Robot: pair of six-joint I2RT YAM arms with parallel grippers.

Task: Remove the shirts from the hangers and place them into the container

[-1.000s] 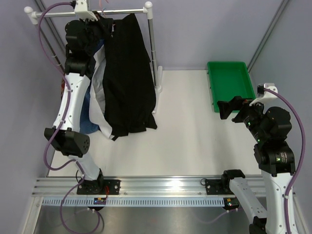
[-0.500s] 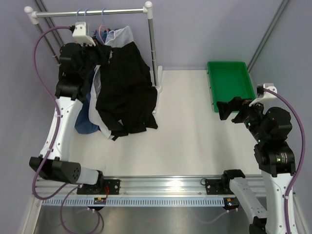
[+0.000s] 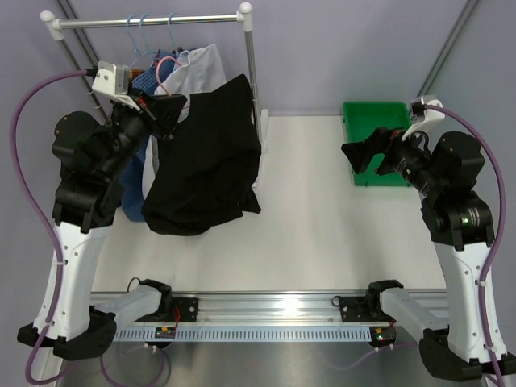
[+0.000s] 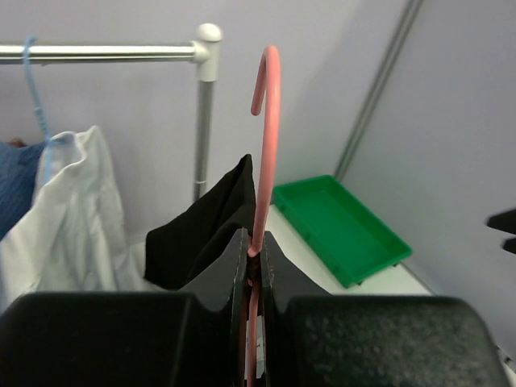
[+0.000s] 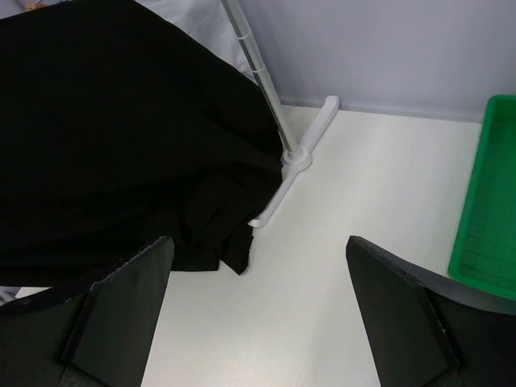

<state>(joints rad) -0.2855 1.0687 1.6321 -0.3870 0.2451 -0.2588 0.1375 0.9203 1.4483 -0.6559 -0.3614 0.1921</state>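
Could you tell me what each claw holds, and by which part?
Left claw: pink hanger, gripped at its neck below the hook. Right claw: nothing.

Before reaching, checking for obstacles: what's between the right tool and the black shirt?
Bare table, then the rail's post beside the black shirt, per the right wrist view.

A black shirt (image 3: 205, 161) hangs limp from a pink hanger (image 4: 266, 121), whose hook stands upright, clear of the rail (image 4: 97, 53), with its stem clamped in the left gripper (image 4: 254, 242). Beside it, a white shirt (image 4: 72, 201) on a light blue hanger (image 4: 36, 105) and a blue shirt (image 4: 16, 177) hang at the rail. The green tray (image 3: 375, 105) lies flat, well apart to the right.
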